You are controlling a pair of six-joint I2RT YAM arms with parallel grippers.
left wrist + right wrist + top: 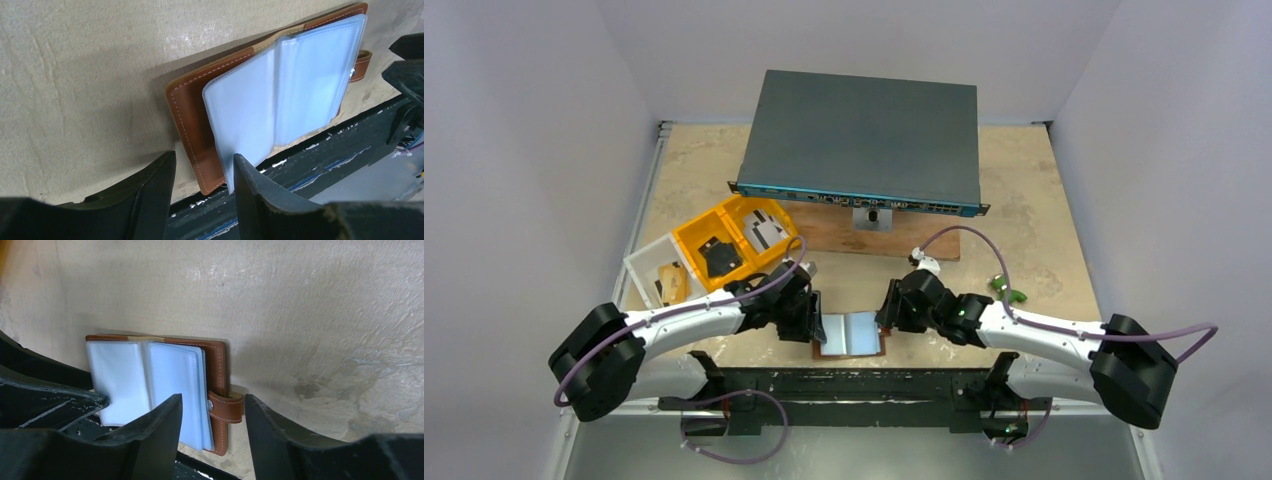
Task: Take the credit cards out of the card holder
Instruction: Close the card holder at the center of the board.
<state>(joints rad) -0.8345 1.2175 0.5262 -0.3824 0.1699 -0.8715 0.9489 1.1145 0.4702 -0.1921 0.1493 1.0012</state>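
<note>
The brown leather card holder (pixel 876 352) lies open on the table near the front edge, its pale blue clear pockets (pixel 852 333) facing up. No card shows in the pockets (pixel 280 85). My left gripper (pixel 204 156) is open over its left corner, one finger against a pocket page's edge. My right gripper (pixel 212 397) is open over the strap tab (pixel 229 407) on the right side. A black card (pixel 719 255) and white-grey cards (pixel 767 232) lie in the yellow tray (pixel 696 232).
A clear plastic box (pixel 646 262) with a tan item stands left of the yellow tray. A grey network switch (pixel 864 140) rests on a wooden board (pixel 844 235) at the back. A small green object (pixel 1007 290) lies at the right. A black rail (pixel 844 380) runs along the front edge.
</note>
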